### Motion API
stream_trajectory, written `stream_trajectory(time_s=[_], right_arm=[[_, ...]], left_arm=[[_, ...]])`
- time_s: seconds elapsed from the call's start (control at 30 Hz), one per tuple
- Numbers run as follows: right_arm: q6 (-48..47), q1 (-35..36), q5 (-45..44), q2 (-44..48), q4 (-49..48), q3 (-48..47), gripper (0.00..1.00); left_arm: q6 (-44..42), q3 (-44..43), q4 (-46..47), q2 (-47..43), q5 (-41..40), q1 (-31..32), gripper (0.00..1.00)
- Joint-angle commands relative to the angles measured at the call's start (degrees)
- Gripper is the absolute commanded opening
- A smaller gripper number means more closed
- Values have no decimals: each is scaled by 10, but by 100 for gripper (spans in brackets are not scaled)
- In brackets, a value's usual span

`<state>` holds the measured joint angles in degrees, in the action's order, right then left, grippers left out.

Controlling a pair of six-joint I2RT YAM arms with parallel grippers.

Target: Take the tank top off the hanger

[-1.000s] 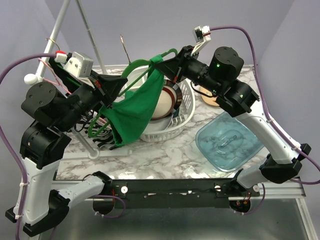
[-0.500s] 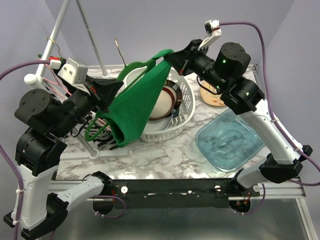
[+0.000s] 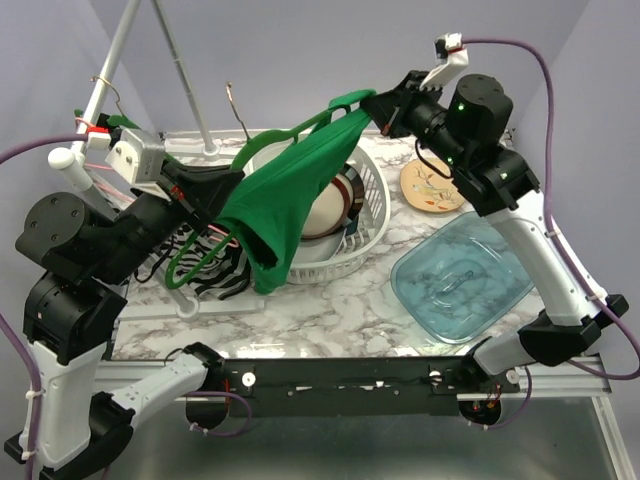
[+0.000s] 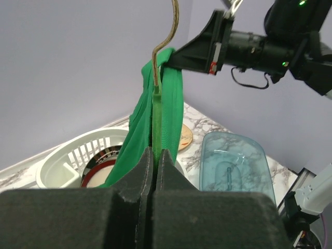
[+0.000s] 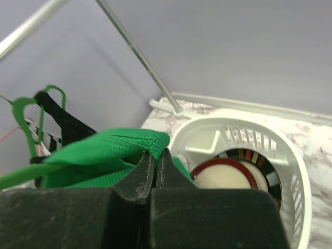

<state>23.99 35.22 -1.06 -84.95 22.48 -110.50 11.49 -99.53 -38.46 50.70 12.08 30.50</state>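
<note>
A green tank top hangs stretched in the air between my two grippers, above the white basket. My left gripper is shut on the green hanger, whose bar runs up between the jaws to a metal hook. The tank top drapes on both sides of that bar. High at the right, my right gripper is shut on a folded edge of the tank top, with the fabric pinched at its tips. One hanger arm shows bare.
A white basket with plates and a bowl sits under the garment. A clear blue tray lies front right, a wooden plate behind it. A rack pole stands back left, with a striped garment on another hanger.
My right gripper has closed on the tank top's edge and moved toward the back and to the right, pulling the fabric taut. My left gripper has shifted slightly left with the hanger.
</note>
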Motion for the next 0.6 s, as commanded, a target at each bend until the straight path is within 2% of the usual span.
stream_trajectory(time_s=[0.0,0.07,0.3,0.57], right_arm=[[-5,-18,28,21,-21,98,1],[-2,-18,54,32,-32,116,1],[32,-18,243,58,-73,193,1],[53,-15,354,97,-139,280,1]], left_arm=[[20,-6,65,-23,31,-2,0],[20,-4,76,-25,23,-2,0],[16,35,174,-51,-20,-2,0],[17,61,262,-44,-52,-2,0]])
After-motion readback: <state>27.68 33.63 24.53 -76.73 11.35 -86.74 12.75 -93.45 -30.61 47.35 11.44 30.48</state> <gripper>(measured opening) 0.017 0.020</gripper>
